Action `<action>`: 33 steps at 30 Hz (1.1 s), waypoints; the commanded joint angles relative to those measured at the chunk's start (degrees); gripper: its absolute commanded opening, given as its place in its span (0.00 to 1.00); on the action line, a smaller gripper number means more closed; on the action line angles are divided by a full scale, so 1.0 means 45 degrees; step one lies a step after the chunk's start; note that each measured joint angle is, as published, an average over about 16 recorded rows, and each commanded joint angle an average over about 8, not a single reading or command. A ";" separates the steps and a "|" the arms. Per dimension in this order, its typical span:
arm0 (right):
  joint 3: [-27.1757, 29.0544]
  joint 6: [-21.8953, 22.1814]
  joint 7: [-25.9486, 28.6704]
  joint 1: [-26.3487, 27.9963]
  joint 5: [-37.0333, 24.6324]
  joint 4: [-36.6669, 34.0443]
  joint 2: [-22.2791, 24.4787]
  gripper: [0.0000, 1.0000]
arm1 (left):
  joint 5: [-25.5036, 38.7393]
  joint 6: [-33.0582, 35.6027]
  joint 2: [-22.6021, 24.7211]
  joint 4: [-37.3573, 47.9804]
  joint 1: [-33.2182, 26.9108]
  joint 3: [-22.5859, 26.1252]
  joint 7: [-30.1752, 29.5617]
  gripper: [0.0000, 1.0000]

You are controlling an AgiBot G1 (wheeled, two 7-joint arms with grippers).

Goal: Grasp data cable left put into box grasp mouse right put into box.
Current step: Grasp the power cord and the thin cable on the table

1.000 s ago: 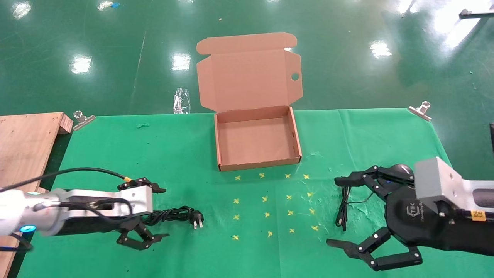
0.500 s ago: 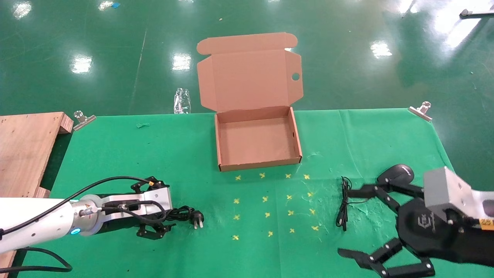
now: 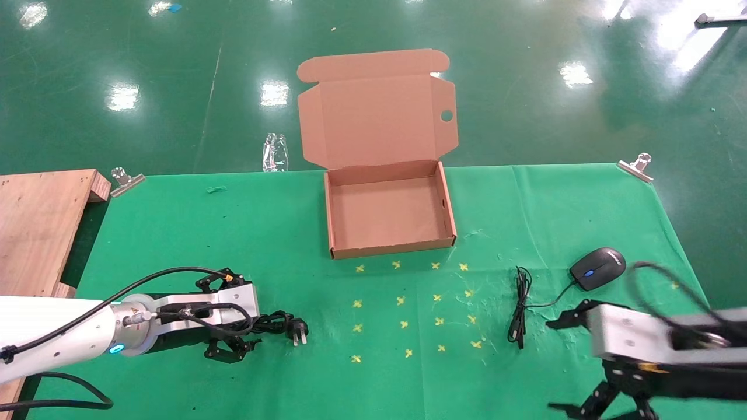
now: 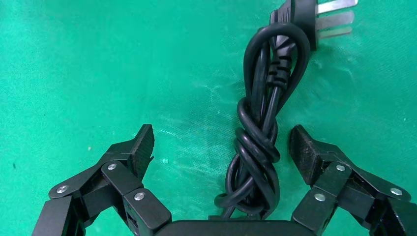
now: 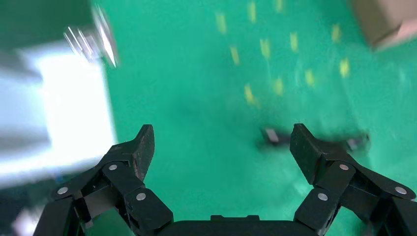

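The power cable (image 3: pixel 265 322) lies bundled on the green cloth at the front left, its plug (image 3: pixel 299 332) pointing right. My left gripper (image 3: pixel 248 326) is open and low over it. In the left wrist view the left gripper (image 4: pixel 222 140) has a finger on each side of the cable's knotted part (image 4: pixel 255 147), neither touching it. The mouse (image 3: pixel 597 268) sits at the right with its thin cord (image 3: pixel 519 309) beside it. My right gripper (image 3: pixel 563 364) is open and empty near the front edge, short of the mouse. It is also open in the right wrist view (image 5: pixel 222 137). The box (image 3: pixel 390 248) stands open and empty at the back centre.
A wooden board (image 3: pixel 35 227) lies at the far left. Metal clips (image 3: pixel 125 178) (image 3: pixel 636 165) hold the cloth at the back corners. Yellow cross marks (image 3: pixel 408 309) dot the cloth in front of the box. The box lid (image 3: pixel 376 116) stands up behind it.
My left gripper has dropped and moved right until it straddles the cable. My right arm has pulled back toward the front edge, uncovering the mouse.
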 commanded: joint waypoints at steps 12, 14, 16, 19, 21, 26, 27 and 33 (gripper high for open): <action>-0.3228 -0.0466 -0.1902 0.2531 -0.6180 -0.0692 -0.3761 1.00 | 0.0009 0.0004 0.0004 -0.0001 -0.0004 0.0003 -0.0009 1.00; -0.3453 -0.0344 -0.1968 0.2593 -0.6641 -0.0858 -0.4041 1.00 | 0.0009 0.0004 0.0004 -0.0001 -0.0004 0.0003 -0.0009 1.00; -0.3606 -0.0176 -0.2060 0.2633 -0.6986 -0.1038 -0.4270 1.00 | 0.0009 0.0004 0.0004 -0.0001 -0.0004 0.0003 -0.0009 1.00; -0.3756 0.0128 -0.2281 0.2687 -0.7353 -0.1393 -0.4571 1.00 | 0.0009 0.0004 0.0004 -0.0001 -0.0004 0.0003 -0.0009 1.00; -0.3846 0.0347 -0.2494 0.2734 -0.7554 -0.1740 -0.4788 1.00 | 0.0009 0.0004 0.0004 -0.0001 -0.0004 0.0003 -0.0009 1.00; -0.4055 0.0833 -0.3136 0.2927 -0.7913 -0.2943 -0.5393 1.00 | 0.0009 0.0004 0.0004 -0.0001 -0.0004 0.0003 -0.0009 1.00; -0.4096 0.0914 -0.3271 0.2977 -0.7972 -0.3197 -0.5513 1.00 | 0.0009 0.0004 0.0004 -0.0001 -0.0004 0.0003 -0.0009 1.00; -0.4272 0.1317 -0.3882 0.3222 -0.8264 -0.4309 -0.6036 0.92 | 0.0011 0.0004 0.0005 0.0001 -0.0003 0.0002 -0.0009 0.82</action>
